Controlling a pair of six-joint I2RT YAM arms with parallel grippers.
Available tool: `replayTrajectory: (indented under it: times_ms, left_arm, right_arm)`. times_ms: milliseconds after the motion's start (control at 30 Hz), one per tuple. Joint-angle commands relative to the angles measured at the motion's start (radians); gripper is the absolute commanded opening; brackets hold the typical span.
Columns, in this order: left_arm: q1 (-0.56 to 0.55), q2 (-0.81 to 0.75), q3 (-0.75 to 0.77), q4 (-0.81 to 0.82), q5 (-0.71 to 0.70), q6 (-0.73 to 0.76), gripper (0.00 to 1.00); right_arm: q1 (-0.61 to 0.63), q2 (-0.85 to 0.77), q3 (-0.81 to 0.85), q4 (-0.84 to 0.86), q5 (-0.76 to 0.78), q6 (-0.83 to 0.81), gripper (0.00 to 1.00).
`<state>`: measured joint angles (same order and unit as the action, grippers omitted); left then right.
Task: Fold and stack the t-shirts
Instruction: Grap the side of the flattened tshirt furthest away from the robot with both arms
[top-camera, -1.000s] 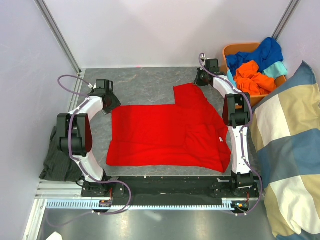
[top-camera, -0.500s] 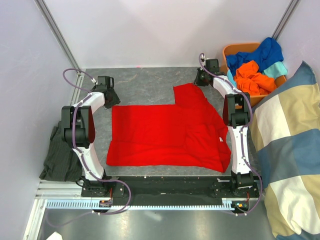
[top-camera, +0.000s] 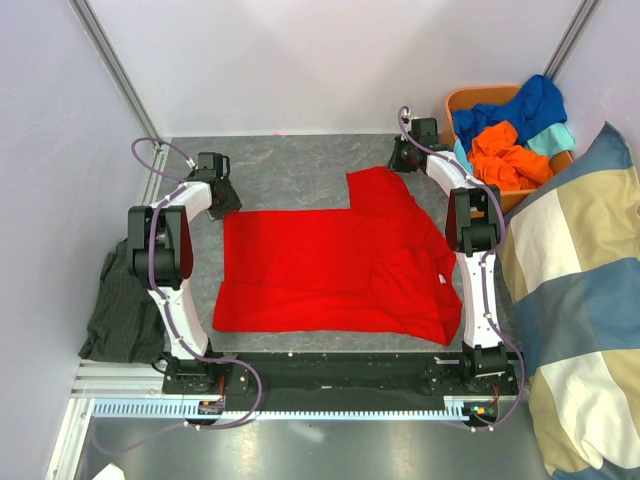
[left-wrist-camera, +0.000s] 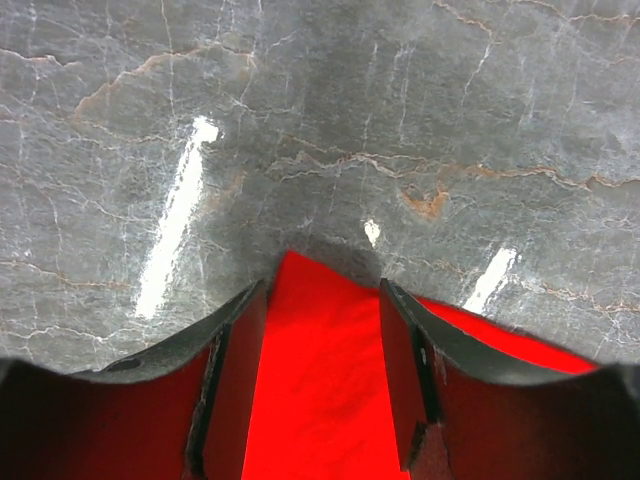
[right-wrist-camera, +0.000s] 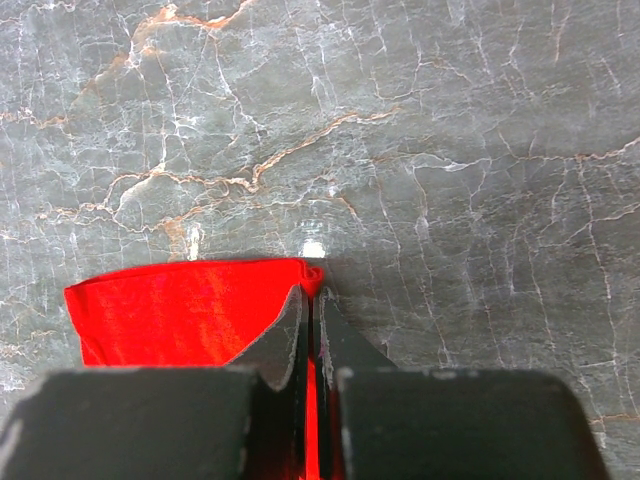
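Note:
A red t-shirt (top-camera: 330, 265) lies spread flat on the grey table. My left gripper (top-camera: 222, 197) is at the shirt's far left corner. In the left wrist view the left gripper (left-wrist-camera: 322, 300) is open, and the pointed corner of the red shirt (left-wrist-camera: 310, 380) lies between its fingers (left-wrist-camera: 235, 370). My right gripper (top-camera: 402, 157) is at the shirt's far right corner. In the right wrist view the right gripper (right-wrist-camera: 312, 292) is shut on the edge of the red shirt (right-wrist-camera: 170, 320), low on the table. Blue (top-camera: 520, 105), orange (top-camera: 505, 155) and teal (top-camera: 553, 138) shirts lie heaped in a basket.
An orange basket (top-camera: 470, 98) stands at the far right, beside the right arm. A big blue-and-beige checked cushion (top-camera: 580, 310) fills the right side. A dark grey cloth (top-camera: 118, 312) lies off the table's left edge. Metal posts stand at the far corners.
My left arm has drawn in, its elbow swinging up and to the right, and the left gripper has shifted slightly farther at the shirt's corner. The right arm and shirt have not moved.

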<state>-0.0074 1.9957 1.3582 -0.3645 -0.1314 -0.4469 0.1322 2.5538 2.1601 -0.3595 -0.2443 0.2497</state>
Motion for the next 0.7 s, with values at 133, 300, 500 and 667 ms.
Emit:
replayTrajectory:
  times_ms: [133,300,500,667]
  left_arm:
    - [0.006,0.041,0.065,-0.050,-0.010,0.039,0.49]
    - [0.006,0.038,0.056,-0.057,-0.008,0.040,0.36]
    - [0.006,0.032,0.048,-0.060,-0.020,0.037,0.02]
    - [0.006,0.028,0.047,-0.060,-0.024,0.036,0.02]
  right_arm:
    - [0.006,0.046,-0.029,-0.072,-0.033,0.010,0.00]
    - [0.003,0.048,-0.031,-0.073,-0.035,0.013,0.00]
    - [0.003,0.046,-0.028,-0.072,-0.036,0.014,0.00]
    - [0.000,0.045,-0.032,-0.067,-0.043,0.014,0.00]
